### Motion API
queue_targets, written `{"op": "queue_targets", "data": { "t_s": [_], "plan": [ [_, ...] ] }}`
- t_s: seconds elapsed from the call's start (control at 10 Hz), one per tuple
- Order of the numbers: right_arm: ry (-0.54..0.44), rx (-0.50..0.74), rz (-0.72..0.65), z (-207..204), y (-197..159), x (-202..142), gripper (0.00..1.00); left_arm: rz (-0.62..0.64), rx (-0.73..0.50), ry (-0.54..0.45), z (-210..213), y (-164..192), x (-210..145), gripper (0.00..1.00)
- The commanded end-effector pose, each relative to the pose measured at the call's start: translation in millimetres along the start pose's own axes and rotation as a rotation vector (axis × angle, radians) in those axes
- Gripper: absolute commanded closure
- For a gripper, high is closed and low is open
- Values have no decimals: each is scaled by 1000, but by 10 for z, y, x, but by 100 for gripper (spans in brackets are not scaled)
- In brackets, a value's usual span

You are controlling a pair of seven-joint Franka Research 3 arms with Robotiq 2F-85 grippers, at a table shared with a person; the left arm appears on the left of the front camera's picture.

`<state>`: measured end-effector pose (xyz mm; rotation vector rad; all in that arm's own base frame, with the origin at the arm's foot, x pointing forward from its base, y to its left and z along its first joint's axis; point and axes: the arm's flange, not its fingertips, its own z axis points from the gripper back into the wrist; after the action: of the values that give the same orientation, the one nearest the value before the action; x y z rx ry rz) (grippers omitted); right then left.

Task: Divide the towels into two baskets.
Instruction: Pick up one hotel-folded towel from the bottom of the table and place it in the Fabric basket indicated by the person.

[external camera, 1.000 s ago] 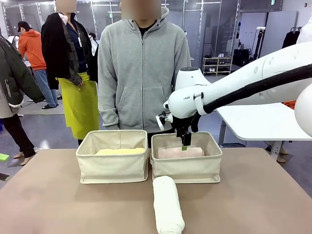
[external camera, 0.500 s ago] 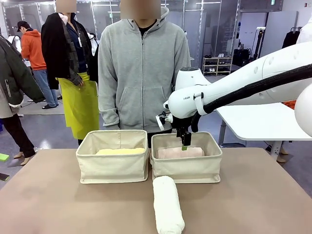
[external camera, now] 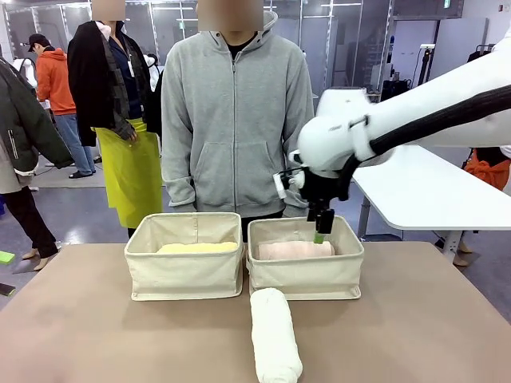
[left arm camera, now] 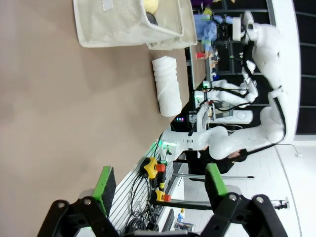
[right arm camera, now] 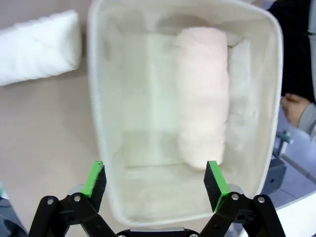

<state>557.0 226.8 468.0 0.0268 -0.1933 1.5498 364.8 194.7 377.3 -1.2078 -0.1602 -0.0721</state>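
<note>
Counter (external camera: 80,335) carrying the left basket (external camera: 184,275), which holds a yellow towel (external camera: 197,248), and the right basket (external camera: 307,279), which holds a pink towel (external camera: 294,250); a white towel (external camera: 274,335) lies on the counter just in front of them. The right tool (external camera: 321,233) hangs wide open and empty above the pink towel; the left tool (left arm camera: 160,180) is likewise open, gripping nothing. Advisable: span the white towel across its middle, lift it clear of the soft rim, lay it beside the pink towel.

Cream baskets (external camera: 185,278), pale yellow towel (external camera: 197,248), pink towel (external camera: 292,250), white towel (external camera: 274,335), brown table (external camera: 88,335).
</note>
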Motion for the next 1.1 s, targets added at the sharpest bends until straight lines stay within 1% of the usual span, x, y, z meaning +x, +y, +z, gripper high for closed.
{"op": "queue_targets", "data": {
  "t_s": [0.0, 0.1, 0.2, 0.3, 0.4, 0.5, 0.6, 0.7, 0.8, 1.0],
  "plan": [
    [-170, 55, -130, 146, 523, -710, 0, -8, -15, -16, -3, -32, -20, 8],
    [-194, 110, -231, 259, 664, -1059, 0, -8, -15, -16, -3, -32, -20, 8],
    [-339, 173, -281, 351, 776, -1306, 0, -8, -15, -16, -3, -32, -20, 8],
    [-396, 197, -373, 451, 877, -1505, 0, -8, -15, -16, -3, -32, -20, 8],
    [-475, 334, -395, 545, 969, -1781, 0, -8, -15, -16, -3, -32, -20, 8],
    [-478, 393, -518, 612, 1031, -2110, 0, -8, -15, -16, -3, -32, -20, 8],
    [-506, 467, -599, 645, 1137, -2440, 0, -8, -15, -16, -3, -32, -20, 8],
    [-585, 487, -684, 664, 1278, -2798, 0, -8, -15, -16, -3, -32, -20, 8],
    [-691, 483, -797, 674, 1471, -3252, 0, -8, -15, -16, -3, -32, -20, 8],
    [-868, 498, -1001, 546, 1866, -4003, 0, -8, -15, -16, -3, -32, -20, 8]
  ]
}}
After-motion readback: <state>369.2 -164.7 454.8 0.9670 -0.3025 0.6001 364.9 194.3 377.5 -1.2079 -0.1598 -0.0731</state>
